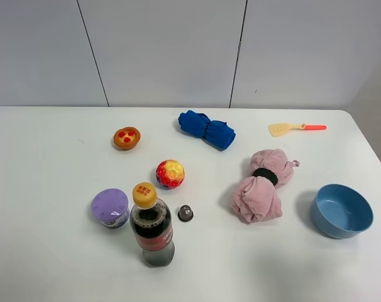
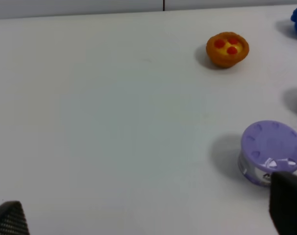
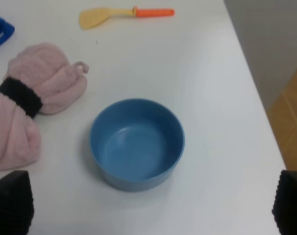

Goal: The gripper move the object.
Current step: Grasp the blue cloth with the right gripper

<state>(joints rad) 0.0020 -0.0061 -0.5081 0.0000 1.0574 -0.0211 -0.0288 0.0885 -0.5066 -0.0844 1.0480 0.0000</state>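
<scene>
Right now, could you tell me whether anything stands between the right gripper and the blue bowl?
Nothing visible does. The blue bowl sits on the white table directly ahead of the open right gripper. The pink towel bundle lies to one side, apart from the bowl.

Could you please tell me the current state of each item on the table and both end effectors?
Cola bottle: upright, capped.
Purple-lidded jar: upright, closed.
Blue bowl: upright, empty.
Pink towel: rolled, banded.
Blue towel: rolled, banded.
Spatula: lying flat.
Left end effector: open, empty.
Right end effector: open, empty.
</scene>
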